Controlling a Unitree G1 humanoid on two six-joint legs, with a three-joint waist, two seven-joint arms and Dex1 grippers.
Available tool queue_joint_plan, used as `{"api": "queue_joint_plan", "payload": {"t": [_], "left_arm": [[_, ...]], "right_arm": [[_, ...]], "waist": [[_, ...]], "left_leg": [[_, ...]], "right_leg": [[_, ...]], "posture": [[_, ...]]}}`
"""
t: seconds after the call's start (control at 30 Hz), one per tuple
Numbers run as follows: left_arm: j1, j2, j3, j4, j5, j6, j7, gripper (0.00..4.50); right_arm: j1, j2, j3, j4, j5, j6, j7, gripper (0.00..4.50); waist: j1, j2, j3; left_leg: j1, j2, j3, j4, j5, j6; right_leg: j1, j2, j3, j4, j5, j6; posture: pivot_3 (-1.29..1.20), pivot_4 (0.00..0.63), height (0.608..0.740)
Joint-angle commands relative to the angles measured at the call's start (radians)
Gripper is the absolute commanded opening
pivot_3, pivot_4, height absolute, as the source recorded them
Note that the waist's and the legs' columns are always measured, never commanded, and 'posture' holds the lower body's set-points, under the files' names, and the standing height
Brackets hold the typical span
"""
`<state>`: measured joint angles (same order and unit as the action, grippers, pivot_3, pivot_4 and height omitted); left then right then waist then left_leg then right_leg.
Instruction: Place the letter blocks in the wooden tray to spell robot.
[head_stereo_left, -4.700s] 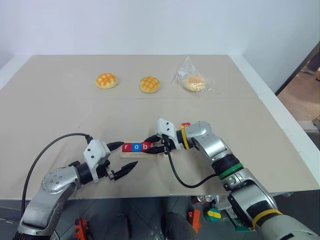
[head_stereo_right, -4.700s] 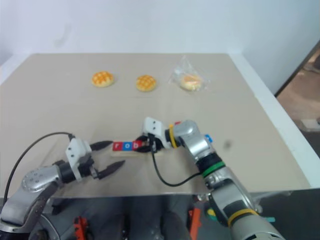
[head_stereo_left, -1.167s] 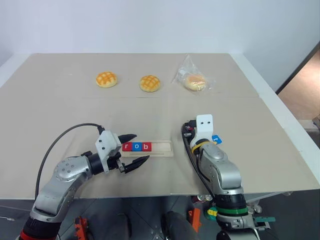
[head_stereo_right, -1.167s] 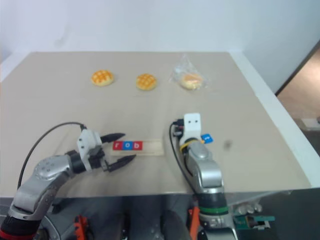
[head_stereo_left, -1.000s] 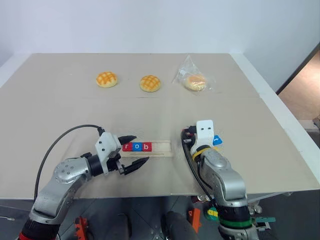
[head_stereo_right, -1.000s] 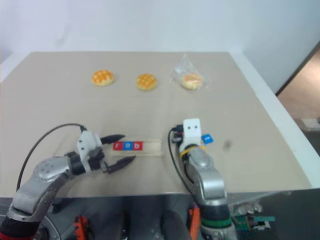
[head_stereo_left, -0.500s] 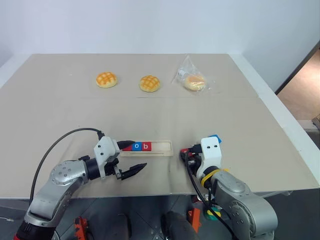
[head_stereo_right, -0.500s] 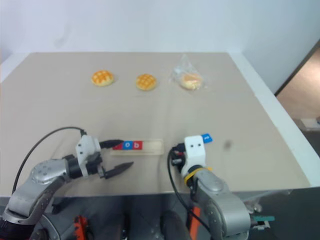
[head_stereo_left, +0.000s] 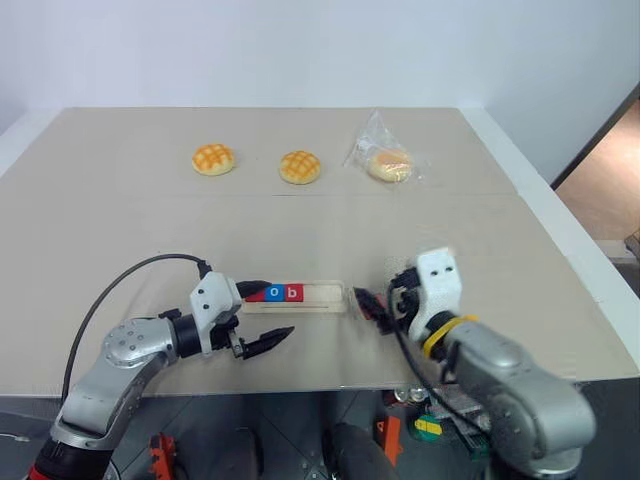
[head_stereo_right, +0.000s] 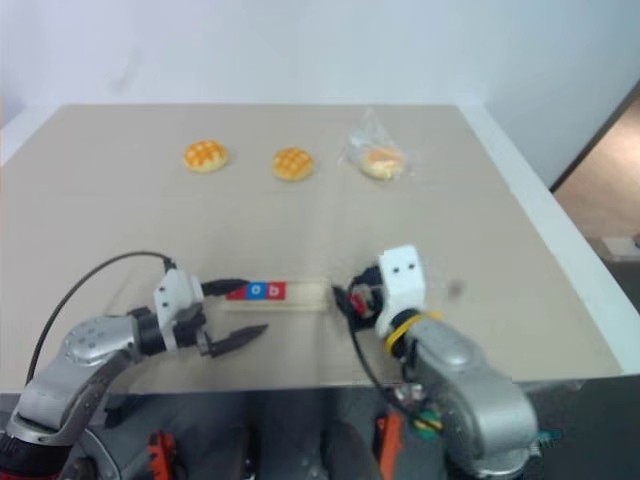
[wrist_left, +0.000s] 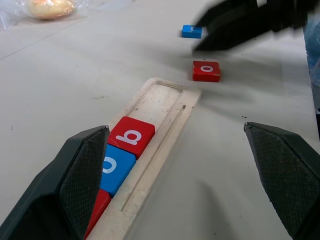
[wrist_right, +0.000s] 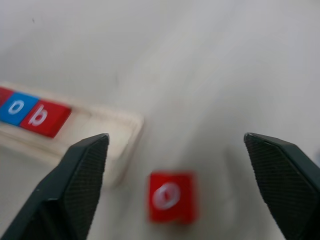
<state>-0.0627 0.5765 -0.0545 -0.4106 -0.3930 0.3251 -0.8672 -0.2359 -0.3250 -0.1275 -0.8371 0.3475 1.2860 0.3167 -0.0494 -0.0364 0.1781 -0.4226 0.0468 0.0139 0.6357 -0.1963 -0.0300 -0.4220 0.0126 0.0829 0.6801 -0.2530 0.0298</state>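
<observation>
The wooden tray (head_stereo_left: 318, 296) lies in front of me, with letter blocks at its left end: a blue o (head_stereo_left: 273, 293) and a red b (head_stereo_left: 292, 293), and a red block (wrist_left: 95, 212) beside the o. Another red o block (wrist_right: 171, 196) lies loose on the table just past the tray's right end. A blue block (wrist_left: 191, 31) sits farther off. My right gripper (head_stereo_left: 368, 302) hovers open over the loose red o. My left gripper (head_stereo_left: 270, 312) is open at the tray's left end, one finger over the first block.
Two round buns (head_stereo_left: 213, 159) (head_stereo_left: 299, 167) and a bagged bun (head_stereo_left: 388, 163) sit at the far side of the table (head_stereo_left: 120, 230). The table's near edge runs just below both grippers, and a black cable (head_stereo_left: 110, 295) loops from my left arm.
My right gripper has opened and let go of the red o block, which now lies by the tray's right end. The right hand has risen and drawn back. The left gripper has stayed put.
</observation>
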Motion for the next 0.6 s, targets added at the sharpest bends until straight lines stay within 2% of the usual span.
{"api": "queue_joint_plan", "payload": {"t": [0.03,0.13,0.27,0.33,0.43,0.6], "left_arm": [[-0.029,-0.004,-0.023,-0.006,-0.001,-0.042,-0.032,4.5],[-0.046,-0.011,-0.04,-0.001,-0.005,-0.051,-0.05,4.5],[-0.058,-0.017,-0.051,0.015,0.006,-0.062,-0.053,4.5],[-0.058,-0.02,-0.053,0.019,0.01,-0.067,-0.047,4.5],[-0.046,-0.021,-0.052,0.01,0.012,-0.065,-0.034,4.5],[-0.014,-0.016,-0.044,-0.01,0.02,-0.064,-0.015,4.5]], "right_arm": [[-0.024,-0.168,-0.024,0.178,0.092,-0.243,0.319,4.46],[-0.024,-0.345,0.086,0.416,0.043,-0.592,0.643,4.46],[-0.127,-0.416,0.216,0.725,-0.048,-0.961,0.899,4.46],[-0.199,-0.414,0.257,0.858,-0.084,-1.089,0.977,4.46],[-0.284,-0.388,0.281,0.994,-0.095,-1.182,1.041,4.46],[-0.324,-0.358,0.311,1.087,-0.11,-1.251,1.09,4.46]], "waist": [[0.0,0.0,0.0],[0.0,0.0,0.0],[-0.004,0.0,0.0],[-0.008,0.001,0.001],[-0.007,0.001,0.001],[0.0,0.001,0.001]], "left_leg": [[0.0,0.0,0.0,0.0,0.0,0.0],[0.0,0.0,0.0,0.0,0.0,0.0],[0.001,0.0,0.0,-0.001,0.0,0.001],[0.002,0.001,0.0,0.0,0.0,0.001],[0.002,0.001,0.0,0.0,0.0,0.002],[0.002,0.001,-0.001,0.0,0.0,0.002]], "right_leg": [[0.0,0.0,0.0,0.0,0.0,0.0],[0.001,0.0,0.0,-0.001,0.0,0.0],[0.001,0.001,0.0,-0.001,0.0,0.0],[0.001,0.002,0.001,0.0,0.0,0.0],[0.001,0.002,0.0,0.0,0.001,0.0],[0.002,0.002,0.0,0.0,0.001,0.001]], "posture": [[0.0,0.15,0.74],[0.0,0.15,0.74],[0.0,0.15,0.74],[0.0,0.15,0.74],[0.0,0.15,0.74],[0.0,0.15,0.74]]}}
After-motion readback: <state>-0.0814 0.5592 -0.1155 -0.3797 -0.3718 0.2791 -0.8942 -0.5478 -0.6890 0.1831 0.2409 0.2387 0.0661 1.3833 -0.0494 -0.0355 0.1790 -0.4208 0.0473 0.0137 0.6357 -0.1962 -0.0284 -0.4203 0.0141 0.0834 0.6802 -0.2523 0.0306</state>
